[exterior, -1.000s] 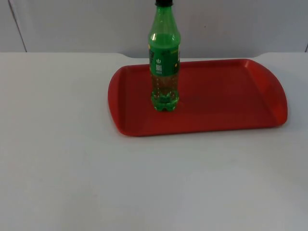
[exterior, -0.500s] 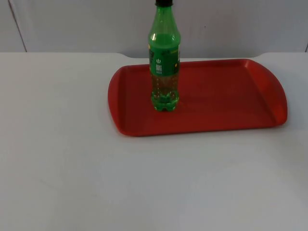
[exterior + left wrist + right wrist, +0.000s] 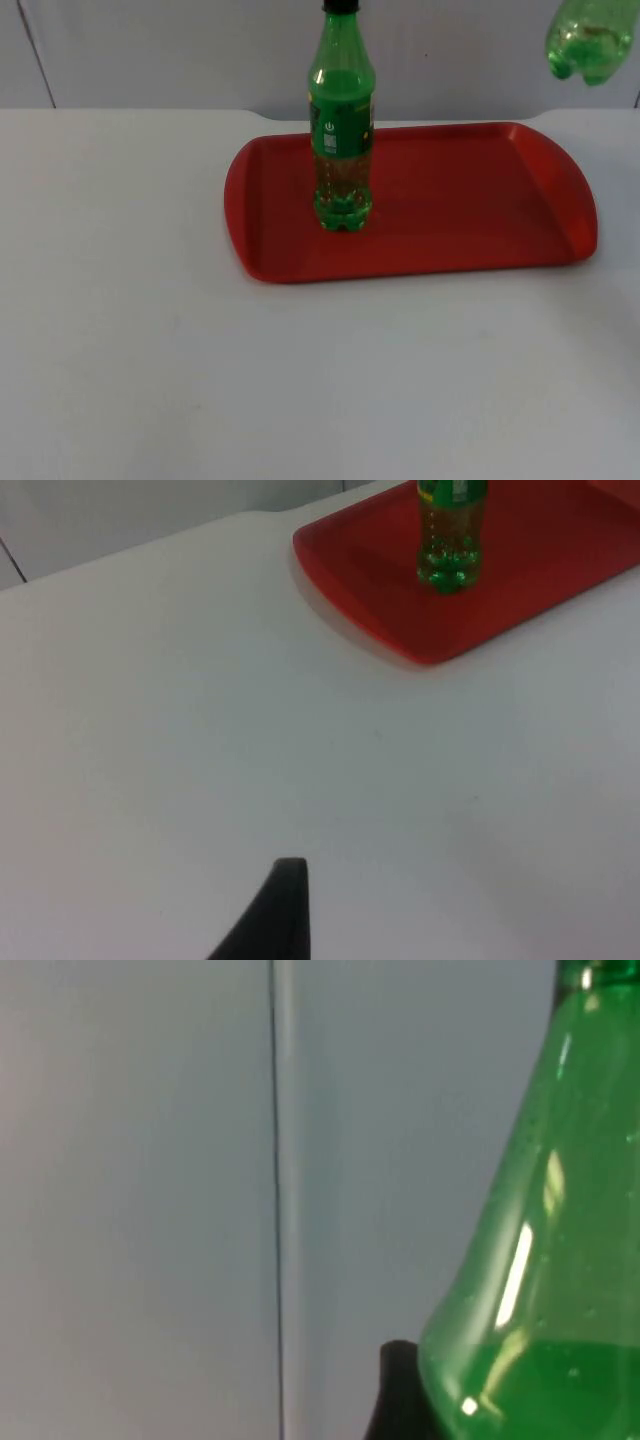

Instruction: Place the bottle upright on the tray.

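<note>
A second bottle (image 3: 590, 42) is carried in the air at two o'clock, beyond the red tray (image 3: 470, 215), where one bottle (image 3: 342, 130) stands upright. The right jaws are closed on the carried bottle; the left jaws' state cannot be told. Lowering onto bare tray is called for next.

We see the tray (image 3: 450, 210) on the table (image 3: 150, 350), toward the far edge at about one o'clock from the table's middle. One bottle (image 3: 343, 130) stands upright on the tray's left part. At two o'clock from it, a second bottle (image 3: 590, 40) hangs in the air above the tray's far right corner, before the wall (image 3: 150, 50).
</note>
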Motion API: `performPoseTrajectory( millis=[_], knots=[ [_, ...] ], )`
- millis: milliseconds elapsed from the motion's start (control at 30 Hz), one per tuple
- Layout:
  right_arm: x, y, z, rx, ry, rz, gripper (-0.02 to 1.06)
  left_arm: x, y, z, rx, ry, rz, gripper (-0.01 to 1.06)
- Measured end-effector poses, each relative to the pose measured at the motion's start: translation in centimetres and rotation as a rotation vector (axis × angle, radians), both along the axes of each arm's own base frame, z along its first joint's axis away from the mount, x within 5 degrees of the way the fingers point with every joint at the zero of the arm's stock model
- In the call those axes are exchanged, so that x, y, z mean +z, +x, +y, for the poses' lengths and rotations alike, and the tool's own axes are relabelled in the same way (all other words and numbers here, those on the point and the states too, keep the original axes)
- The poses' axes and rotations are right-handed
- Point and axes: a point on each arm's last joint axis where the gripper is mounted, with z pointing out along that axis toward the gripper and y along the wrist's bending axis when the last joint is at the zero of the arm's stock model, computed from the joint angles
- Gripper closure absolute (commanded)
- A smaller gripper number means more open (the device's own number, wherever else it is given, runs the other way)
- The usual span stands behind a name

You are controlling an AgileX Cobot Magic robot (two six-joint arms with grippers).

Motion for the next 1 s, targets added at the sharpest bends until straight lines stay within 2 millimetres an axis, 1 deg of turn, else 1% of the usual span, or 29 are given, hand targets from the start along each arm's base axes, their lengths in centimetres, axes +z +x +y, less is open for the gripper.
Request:
performPoseTrajectory(
  millis=[33, 100, 133, 233, 267, 300, 500, 533, 700, 733, 867, 900, 933, 1000],
  knots=[
    [-1.3, 0.5, 0.3, 0.008, -0.015, 0.024, 1.05, 0.0, 0.0, 0.0, 0.000, 0.000, 0.000, 0.01],
    [-3.1, 1.4, 0.7, 0.016, -0.034, 0.058, 1.05, 0.0, 0.0, 0.0, 0.000, 0.000, 0.000, 0.01],
    [-3.1, 1.4, 0.7, 0.016, -0.034, 0.058, 1.05, 0.0, 0.0, 0.0, 0.000, 0.000, 0.000, 0.01],
    [-4.7, 2.8, 1.3, 0.031, -0.053, 0.079, 1.05, 0.0, 0.0, 0.0, 0.000, 0.000, 0.000, 0.01],
    [-4.9, 3.3, 1.5, 0.032, -0.053, 0.075, 1.05, 0.0, 0.0, 0.0, 0.000, 0.000, 0.000, 0.01],
    [-4.9, 3.3, 1.5, 0.032, -0.053, 0.075, 1.05, 0.0, 0.0, 0.0, 0.000, 0.000, 0.000, 0.01],
    [-6.8, 6.2, 2.5, 0.037, -0.050, 0.065, 1.05, 0.0, 0.0, 0.0, 0.000, 0.000, 0.000, 0.01],
    [-6.8, 6.2, 2.5, 0.037, -0.050, 0.065, 1.05, 0.0, 0.0, 0.0, 0.000, 0.000, 0.000, 0.01],
    [-8.0, 8.6, 3.4, 0.043, -0.022, 0.046, 1.05, 0.0, 0.0, 0.0, 0.000, 0.000, 0.000, 0.01],
    [-8.0, 8.6, 3.4, 0.043, -0.022, 0.046, 1.05, 0.0, 0.0, 0.0, 0.000, 0.000, 0.000, 0.01],
    [-9.4, 10.1, 3.8, 0.048, 0.000, 0.050, 1.05, 0.0, 0.0, 0.0, 0.000, 0.000, 0.000, 0.01],
    [-9.9, 10.4, 3.9, 0.050, 0.004, 0.054, 1.05, 0.0, 0.0, 0.0, 0.000, 0.000, 0.000, 0.01],
    [-9.9, 10.4, 3.9, 0.050, 0.004, 0.054, 1.05, 0.0, 0.0, 0.0, 0.000, 0.000, 0.000, 0.01],
    [-10.8, 10.8, 4.1, 0.050, 0.004, 0.060, 1.05, 0.0, 0.0, 0.0, 0.000, 0.000, 0.000, 0.01]
  ],
)
